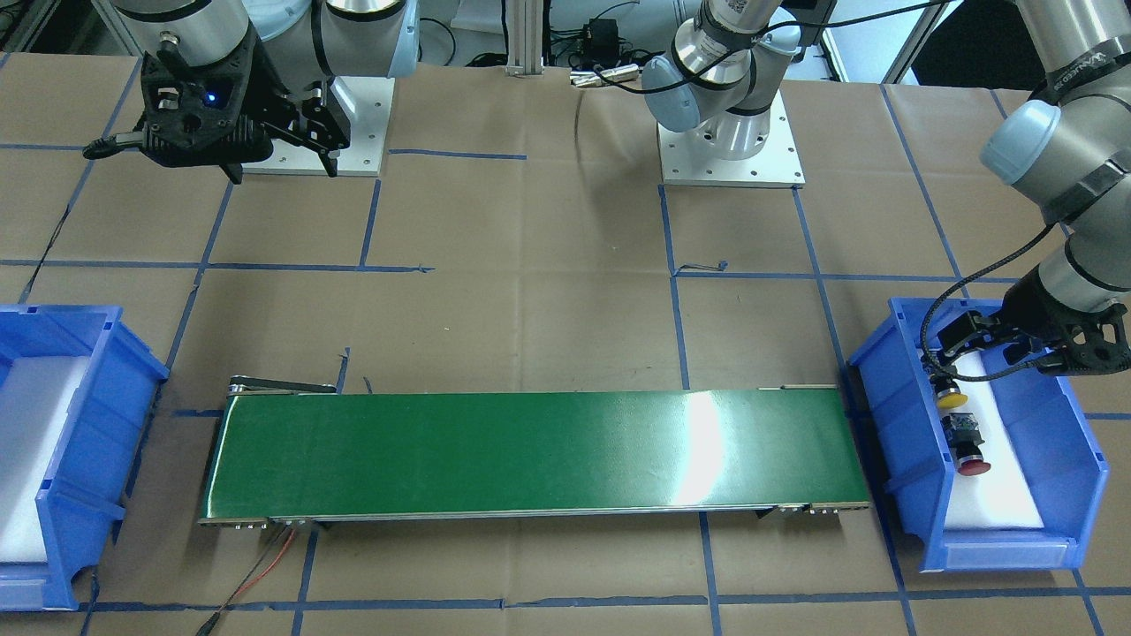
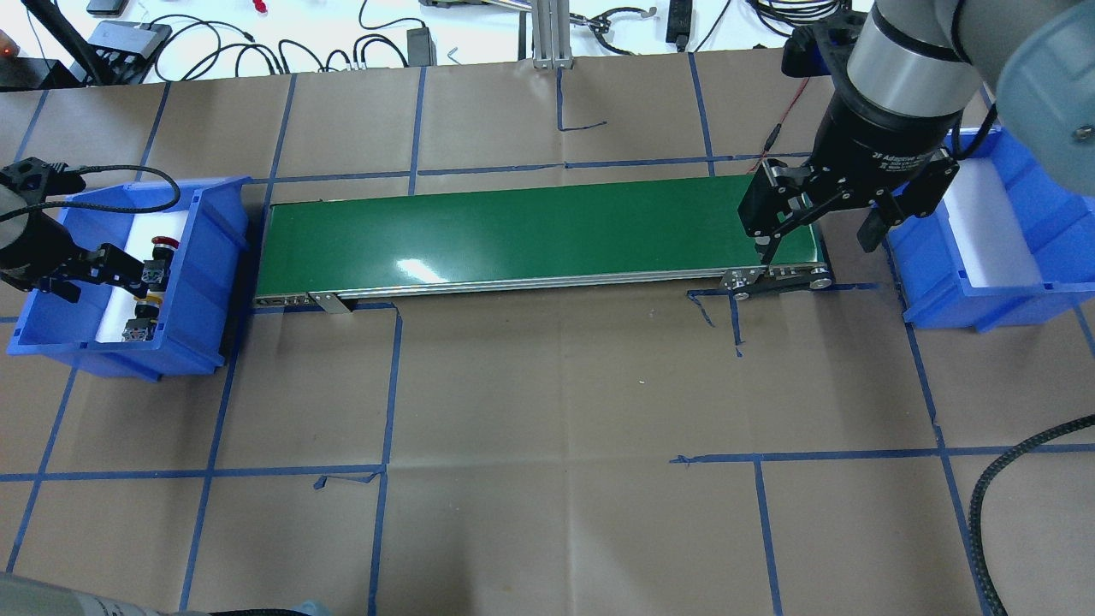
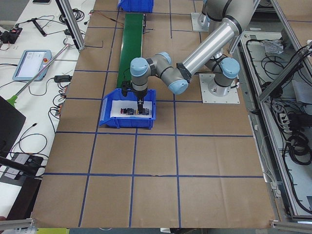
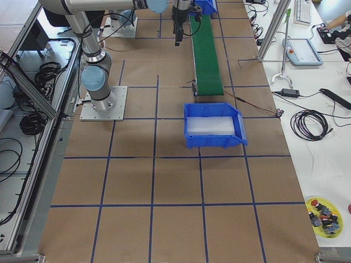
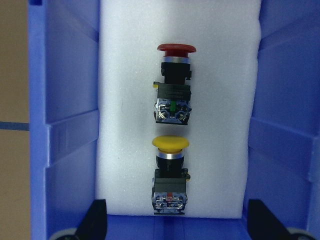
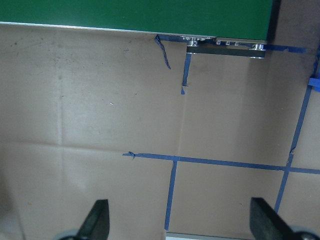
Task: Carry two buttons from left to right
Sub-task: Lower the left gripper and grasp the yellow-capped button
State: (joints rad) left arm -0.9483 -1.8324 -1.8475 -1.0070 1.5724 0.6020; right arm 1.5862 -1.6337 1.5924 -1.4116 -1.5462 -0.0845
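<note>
Two buttons lie end to end on white foam in the left blue bin point(image 2: 205, 257). The red-capped button point(image 5: 175, 80) point(image 1: 967, 450) point(image 2: 162, 245) is farther from my wrist. The yellow-capped button point(image 5: 171, 170) point(image 1: 952, 397) point(image 2: 150, 301) lies closer to it. My left gripper point(image 5: 175, 222) point(image 1: 950, 358) point(image 2: 141, 274) hovers over them, open, its fingers point(image 5: 95, 220) spread wide and touching neither button. My right gripper point(image 2: 819, 244) point(image 1: 283, 168) point(image 6: 180, 222) hangs open and empty above the paper beside the right end of the belt.
A green conveyor belt point(image 2: 539, 231) runs between the two bins. The right blue bin point(image 2: 967, 299) point(image 4: 214, 129) holds only white foam. Brown paper with blue tape lines covers the table. A yellow dish of spare parts point(image 4: 323, 211) sits at a far table corner.
</note>
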